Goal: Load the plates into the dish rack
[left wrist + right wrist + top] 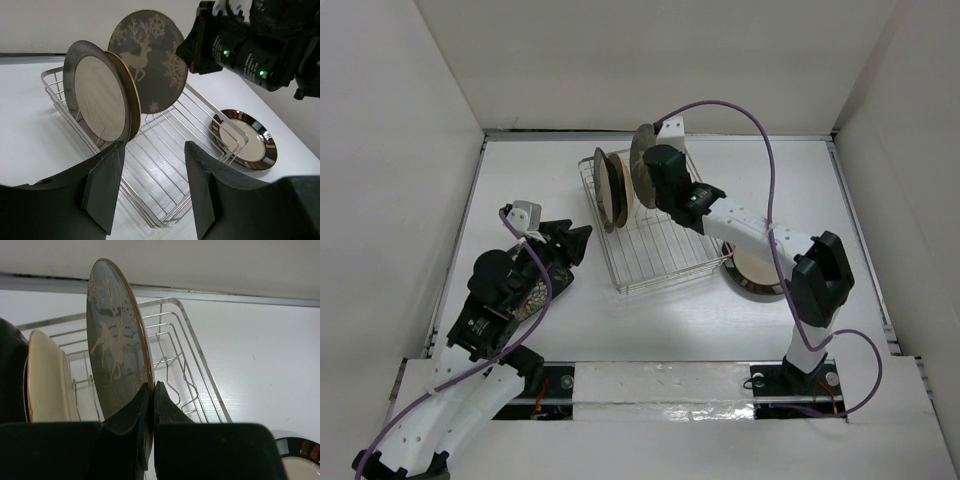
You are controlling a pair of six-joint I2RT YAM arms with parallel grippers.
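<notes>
Jaws of the right gripper (151,390) clamped the deer plate (112,335) by its rim, upright over the rack (170,125); the left gripper (155,152) hung open, empty.

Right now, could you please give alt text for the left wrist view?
The right arm holds in its jaws a grey deer plate upright at the dish rack, behind a dark-rimmed plate and a tan plate standing in it. Another dark-rimmed plate lies beside the rack.
</notes>
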